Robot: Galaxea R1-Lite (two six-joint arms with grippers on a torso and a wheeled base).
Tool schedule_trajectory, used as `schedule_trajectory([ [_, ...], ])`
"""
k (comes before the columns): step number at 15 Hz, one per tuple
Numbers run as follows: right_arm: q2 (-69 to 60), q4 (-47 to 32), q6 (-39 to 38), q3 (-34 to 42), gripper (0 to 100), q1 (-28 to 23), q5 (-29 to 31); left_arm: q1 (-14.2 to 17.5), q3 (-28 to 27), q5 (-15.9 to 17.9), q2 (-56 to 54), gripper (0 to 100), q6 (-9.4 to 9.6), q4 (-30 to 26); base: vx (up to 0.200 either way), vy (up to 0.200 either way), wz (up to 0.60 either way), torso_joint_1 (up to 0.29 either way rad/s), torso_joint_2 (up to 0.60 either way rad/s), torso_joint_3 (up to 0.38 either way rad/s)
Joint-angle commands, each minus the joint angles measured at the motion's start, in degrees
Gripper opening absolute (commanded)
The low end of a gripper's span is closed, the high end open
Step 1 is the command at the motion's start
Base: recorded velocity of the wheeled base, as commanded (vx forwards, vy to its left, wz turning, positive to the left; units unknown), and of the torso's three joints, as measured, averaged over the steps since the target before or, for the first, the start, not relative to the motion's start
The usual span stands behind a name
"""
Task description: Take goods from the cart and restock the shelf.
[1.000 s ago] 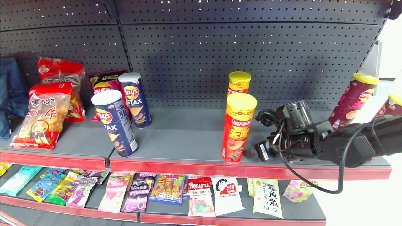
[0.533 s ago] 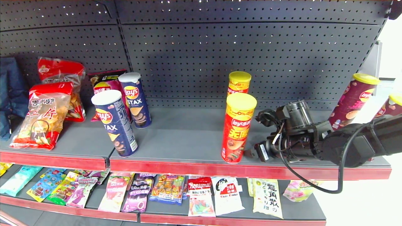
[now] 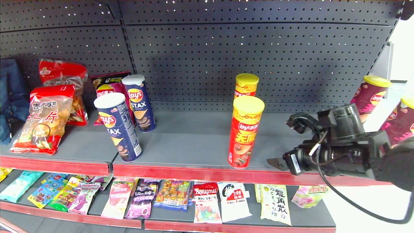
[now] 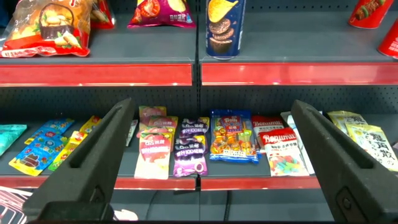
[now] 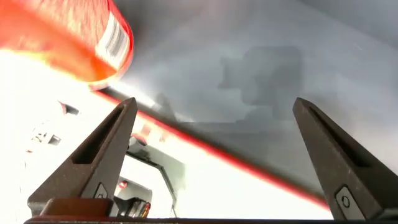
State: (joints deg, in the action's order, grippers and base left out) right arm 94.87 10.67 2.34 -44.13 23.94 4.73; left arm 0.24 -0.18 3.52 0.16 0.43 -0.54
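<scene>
step: we reckon placing's done, red can (image 3: 245,132) stands upright at the shelf (image 3: 194,142) front edge | right end effector (image 3: 274,162) spread, empty, just beside it, not touching | left end effector (image 4: 211,106) spread, empty too | next: we'd head to the cart for another item

Printed matter, noted but not transcribed:
- dark blue cylindrical can (image 3: 119,127): logo, white block lettering
- red cylindrical can with yellow lid (image 3: 244,136): logo, yellow characters
- red-and-clear plastic snack bag (image 3: 43,121): large characters
- white flat sachet (image 3: 275,204): black characters
</scene>
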Motion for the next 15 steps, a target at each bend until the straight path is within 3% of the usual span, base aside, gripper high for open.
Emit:
schedule_trajectory([
  [1, -15.6, 0.1, 0.7, 8.6, 100, -0.7, -0.1, 0.0, 0.0, 0.0, 0.0, 100, 0.01, 0.0, 0.000, 0.000, 0.00, 0.000, 0.00, 0.000],
  [3, -25.9, 0.1, 2.7, 14.5, 100, -1.4, -0.1, 0.0, 0.0, 0.0, 0.0, 100, 0.01, 0.0, 0.000, 0.000, 0.00, 0.000, 0.00, 0.000],
  [5, -35.1, 0.0, 6.4, 19.0, 100, -5.7, -1.0, 0.0, 0.0, 0.0, 0.0, 100, 0.01, 0.0, 0.000, 0.000, 0.00, 0.000, 0.00, 0.000],
  [6, -42.2, 0.0, 8.6, 22.4, 100, -10.8, -4.6, 0.0, 0.0, 0.0, 0.0, 100, 0.01, 0.0, 0.000, 0.000, 0.00, 0.000, 0.00, 0.000],
  [7, -42.2, 0.0, 8.6, 22.4, 100, -10.8, -4.6, 0.0, 0.0, 0.0, 0.0, 100, 0.01, 0.0, 0.000, 0.000, 0.00, 0.000, 0.00, 0.000],
  [8, -55.1, -0.7, 8.7, 27.5, 100, -18.8, -12.2, 0.0, 0.0, 0.0, 0.0, 100, 0.01, 0.0, 0.000, 0.000, 0.00, 0.000, 0.00, 0.000],
  [9, -60.9, -0.7, 8.6, 30.9, 100, -21.0, -13.4, 0.0, 0.0, 0.0, 0.0, 100, 0.01, 0.0, 0.000, 0.000, 0.00, 0.000, 0.00, 0.000],
  [11, -72.5, -0.9, 6.4, 36.9, 100, -19.8, -13.1, 0.0, 0.0, 0.0, 0.0, 100, 0.01, 0.0, 0.000, 0.000, 0.00, 0.000, 0.00, 0.000],
  [12, -72.5, -0.9, 6.4, 36.9, 100, -19.8, -13.1, 0.0, 0.0, 0.0, 0.0, 100, 0.01, 0.0, 0.000, 0.000, 0.00, 0.000, 0.00, 0.000],
  [13, -84.1, -0.9, 5.8, 44.0, 100, -19.7, -11.5, 0.0, 0.0, 0.0, 0.0, 100, 0.01, 0.0, 0.000, 0.000, 0.00, 0.000, 0.00, 0.000],
  [15, -89.6, -8.0, 5.6, 43.8, 100, -20.0, -8.9, 0.0, 0.0, 0.0, 0.0, 100, 0.01, -0.1, 0.000, 0.000, 0.00, 0.000, 0.00, 0.000],
])
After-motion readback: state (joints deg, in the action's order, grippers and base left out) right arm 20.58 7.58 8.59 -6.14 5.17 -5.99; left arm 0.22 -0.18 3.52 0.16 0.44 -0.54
